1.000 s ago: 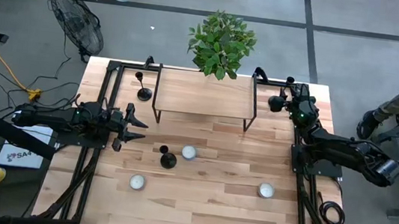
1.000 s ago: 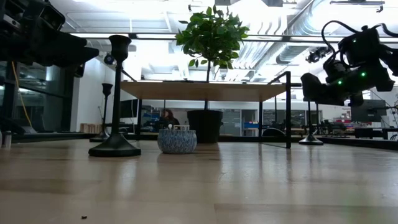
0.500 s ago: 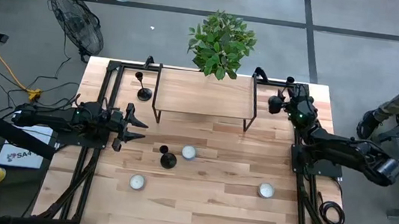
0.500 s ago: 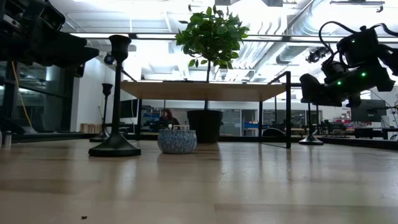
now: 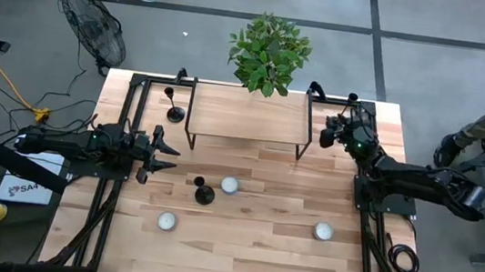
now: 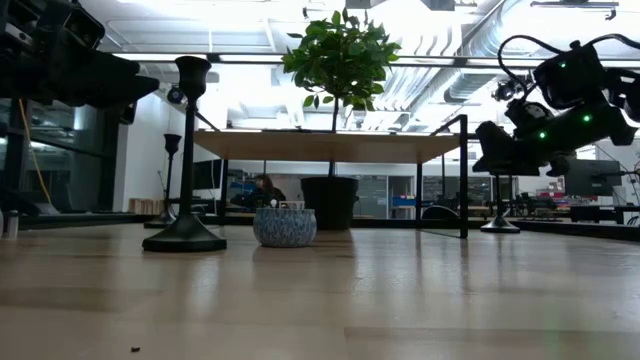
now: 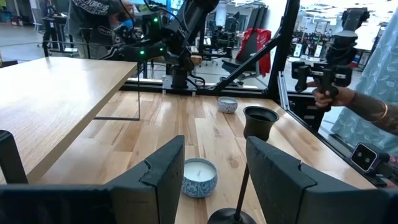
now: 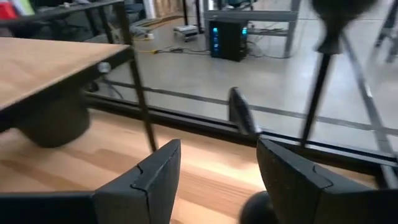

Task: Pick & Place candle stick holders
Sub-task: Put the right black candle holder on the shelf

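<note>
On the wooden table (image 5: 248, 247), the right gripper (image 5: 327, 133) hangs open and empty beside the raised shelf (image 5: 247, 113), the left gripper (image 5: 167, 157) waits open and empty near one candle holder (image 5: 204, 192), another (image 5: 175, 110) stands left of the shelf.

No readable text, labels or numbers

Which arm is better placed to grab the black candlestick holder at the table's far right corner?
Right, likely. The right gripper hovers open beside that black candlestick holder; the left gripper waits across the table.
</note>
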### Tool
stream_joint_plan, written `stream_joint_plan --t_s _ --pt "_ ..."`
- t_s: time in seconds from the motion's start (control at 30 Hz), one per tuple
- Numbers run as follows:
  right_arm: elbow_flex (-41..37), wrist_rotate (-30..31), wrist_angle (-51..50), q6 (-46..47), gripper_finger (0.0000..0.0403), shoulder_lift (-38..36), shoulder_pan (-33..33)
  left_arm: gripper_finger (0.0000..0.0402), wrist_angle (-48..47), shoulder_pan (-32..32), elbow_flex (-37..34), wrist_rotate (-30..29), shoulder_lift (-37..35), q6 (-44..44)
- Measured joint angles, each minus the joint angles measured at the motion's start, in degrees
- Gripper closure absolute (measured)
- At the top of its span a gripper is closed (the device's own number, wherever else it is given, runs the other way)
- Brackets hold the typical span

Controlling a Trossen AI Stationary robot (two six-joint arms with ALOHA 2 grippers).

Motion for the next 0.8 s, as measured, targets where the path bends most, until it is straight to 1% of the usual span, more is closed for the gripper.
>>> stream_joint_plan --t_s 0.13,0.23,0.3,0.4,0.47,0.57,0.7,0.8 --pt "2.5 -0.3 -0.8 1.1 0.0199 0.0 4.3 0.0231 0.0 0.0 0.0 0.0 0.0 0.0" --pt "4.9 2.3 -1.3 0.4 0.0199 0.1 7.8 0.0231 0.0 0.0 0.0 -0.1 0.0 0.0" --pt "6.6 6.5 -3.5 -0.4 0.0199 0.8 10.0 0.0231 0.0 0.0 0.0 -0.1 0.0 0.0" --pt "8.3 15.0 -8.6 1.0 0.0199 2.1 12.8 0.0231 0.0 0.0 0.0 -0.1 0.0 0.0" --pt "9.0 21.4 -11.9 5.2 0.0199 2.7 14.6 0.0231 0.0 0.0 0.0 -0.1 0.0 0.0" --pt "9.5 29.4 -17.3 11.5 0.0199 3.0 17.1 0.0231 0.0 0.0 0.0 -0.1 0.0 0.0" --pt "9.6 36.7 -21.9 17.7 0.0199 3.0 19.1 0.0231 0.0 0.0 0.0 -0.1 0.0 0.0" --pt "9.6 40.1 -22.0 18.5 0.0199 3.0 19.0 0.0231 0.0 0.0 0.0 -0.1 0.0 0.0"
